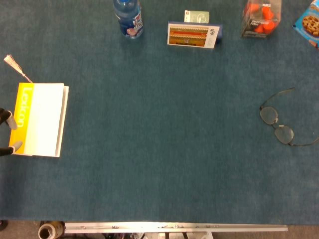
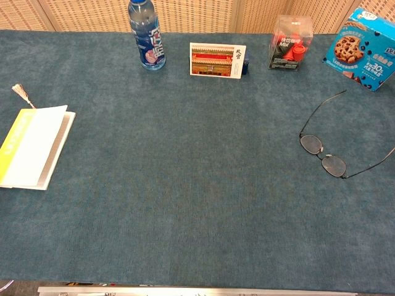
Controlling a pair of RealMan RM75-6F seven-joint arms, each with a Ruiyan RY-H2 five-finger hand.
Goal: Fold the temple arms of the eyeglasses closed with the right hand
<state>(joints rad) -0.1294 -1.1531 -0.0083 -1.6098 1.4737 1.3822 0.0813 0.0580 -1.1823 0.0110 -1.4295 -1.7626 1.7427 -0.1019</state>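
Thin dark-rimmed eyeglasses (image 1: 270, 115) lie on the blue table cloth at the right, also seen in the chest view (image 2: 312, 144). Both temple arms are spread out: one runs up toward the far side, the other runs off toward the right edge. My right hand shows in neither view. Of my left hand (image 1: 7, 133), only two dark fingertips with grey pads poke in at the left edge of the head view. They are set apart, beside the yellow spine of a book (image 1: 40, 119), and hold nothing.
Along the far edge stand a blue bottle (image 2: 146, 35), a picture card stand (image 2: 216, 60), a clear box of orange items (image 2: 291, 43) and a cookie box (image 2: 363, 50). The book (image 2: 34, 147) with its tasselled bookmark (image 2: 22, 94) lies at the left.
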